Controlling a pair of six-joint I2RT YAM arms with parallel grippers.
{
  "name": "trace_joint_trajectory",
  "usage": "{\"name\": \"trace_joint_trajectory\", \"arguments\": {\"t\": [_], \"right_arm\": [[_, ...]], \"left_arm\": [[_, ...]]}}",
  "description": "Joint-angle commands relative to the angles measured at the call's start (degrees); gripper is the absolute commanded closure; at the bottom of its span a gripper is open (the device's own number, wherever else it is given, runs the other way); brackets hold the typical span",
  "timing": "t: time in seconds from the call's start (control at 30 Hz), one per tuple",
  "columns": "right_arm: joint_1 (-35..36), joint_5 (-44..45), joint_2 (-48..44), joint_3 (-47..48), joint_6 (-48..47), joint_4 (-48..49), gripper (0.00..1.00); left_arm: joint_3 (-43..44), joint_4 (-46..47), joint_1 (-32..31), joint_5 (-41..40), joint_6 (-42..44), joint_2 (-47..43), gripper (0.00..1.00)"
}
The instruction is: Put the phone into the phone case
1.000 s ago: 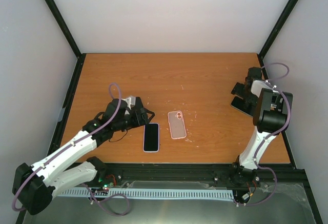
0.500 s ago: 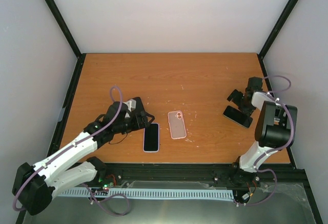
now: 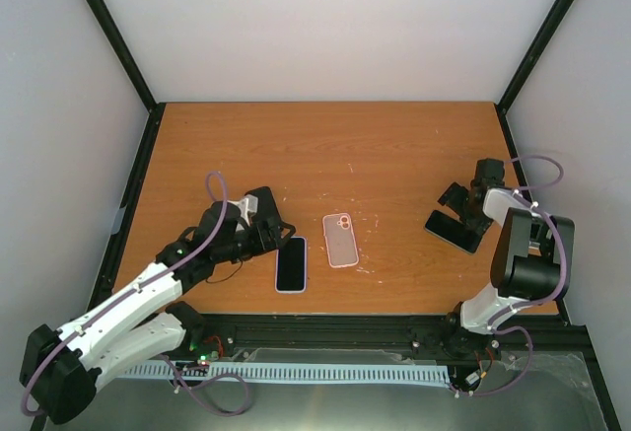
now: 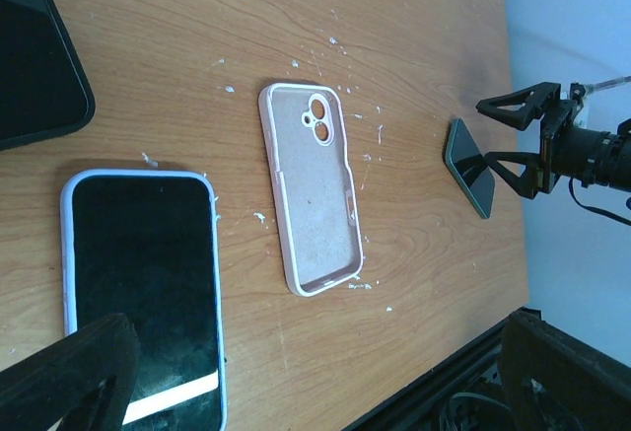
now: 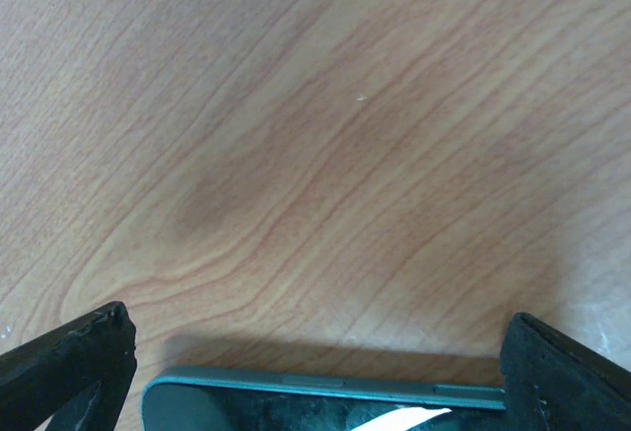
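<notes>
Closest to the arm bases, a black-screened phone with a pale lilac rim point(image 3: 291, 263) lies flat on the orange-brown wooden surface point(image 3: 394, 145), screen up, its long side running away from the near edge. The left hand point(image 3: 282, 231) sits just beside that phone's far left corner. Its two black fingers point(image 4: 69, 372) are spread as wide as they go, and nothing is held between them. In the left wrist view the lilac-rimmed phone lies below and between those fingers, apart from both.

Just to the right and slightly farther back lies the empty pink silicone phone case point(image 3: 340, 240). Its hollow side faces up, the camera cut-out is at its far end, and it lies roughly parallel to the lilac-rimmed phone. There is a narrow strip of bare wood between the two, and small white flecks dot the wood around the case.

Well apart, by the right edge, a dark phone with a teal rim point(image 3: 454, 232) rests on the surface, outside the case. The right hand point(image 4: 498, 135) is close over its far side. Its fingers are fully spread on either side of the teal edge and grip nothing.
</notes>
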Motion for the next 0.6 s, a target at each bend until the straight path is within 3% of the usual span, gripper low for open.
{"name": "trace_joint_trajectory", "arguments": {"t": [0.0,0.37,0.57], "right_arm": [[-0.3,-0.8,0.3,-6.7,1.5,-4.9,0.01],[0.7,-12.8,-10.6,-18.9,8.6,-5.2,0.03],[10.4,-11.4,-15.8,-21.1,12.9,-3.6,0.04]], "left_arm": [[-0.5,1.2,-0.2,0.5,-1.7,-2.0,0.01],[-1.0,2.8,-0.2,1.5,-2.2,-1.3,0.01],[-1.8,4.7,-0.2,2.6,-2.7,-0.3,0.01]]}}
